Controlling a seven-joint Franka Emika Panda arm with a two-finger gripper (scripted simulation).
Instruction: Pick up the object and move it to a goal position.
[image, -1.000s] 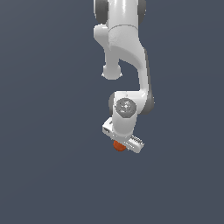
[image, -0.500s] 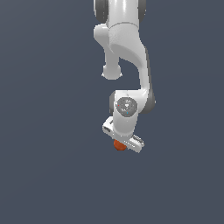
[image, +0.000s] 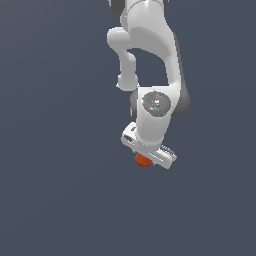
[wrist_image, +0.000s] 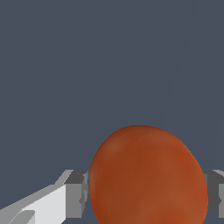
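The orange-red ball (wrist_image: 148, 175) fills the lower part of the wrist view, with a grey finger pad (wrist_image: 77, 193) pressed against one side and the other pad (wrist_image: 216, 192) against the opposite side. My white gripper (wrist_image: 146, 194) is shut on the ball. In the exterior view the ball (image: 142, 160) shows just under the white hand, and the gripper (image: 145, 159) holds it with the fingers mostly hidden behind the hand body.
The white arm (image: 150, 60) reaches down from the top of the exterior view. Around it there is only a plain dark grey-blue background (image: 50, 150); no edges or other objects show.
The hand with the ball has moved slightly up and toward the exterior view's right. The grip on the ball is unchanged.
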